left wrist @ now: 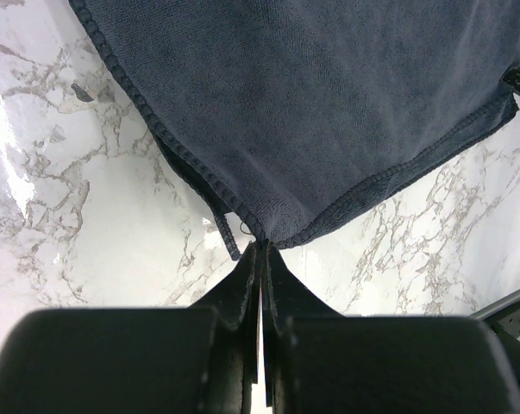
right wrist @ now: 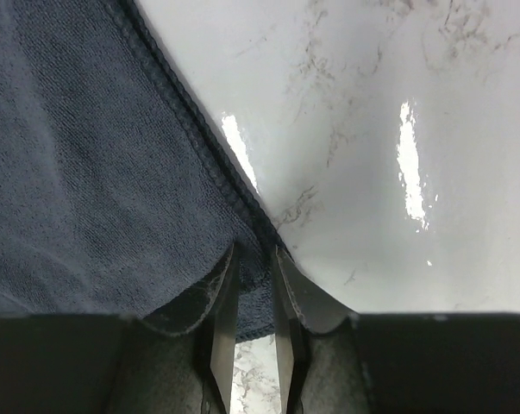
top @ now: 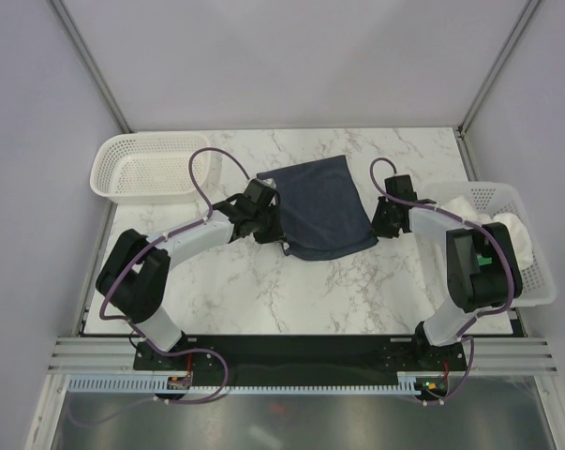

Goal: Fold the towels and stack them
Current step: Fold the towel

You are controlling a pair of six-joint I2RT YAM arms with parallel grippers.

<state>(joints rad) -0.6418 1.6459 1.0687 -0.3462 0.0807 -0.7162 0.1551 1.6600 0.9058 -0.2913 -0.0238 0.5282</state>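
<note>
A dark navy towel [top: 319, 211] lies spread on the marble table between the two arms. My left gripper [top: 280, 232] is shut on its near-left corner, and in the left wrist view that corner [left wrist: 268, 233] is pinched at the closed fingertips [left wrist: 261, 246]. My right gripper [top: 380, 230] is at the towel's right corner. Its jaws stand slightly apart, and the hemmed towel edge [right wrist: 258, 276] lies loose in the gap between them. A white fluffy towel [top: 507, 230] sits bunched in the basket on the right.
A white mesh basket [top: 146, 169] stands empty at the back left. A second white mesh basket [top: 537, 272] sits at the right edge behind the right arm. The marble table [top: 357, 291] runs in front of the towel.
</note>
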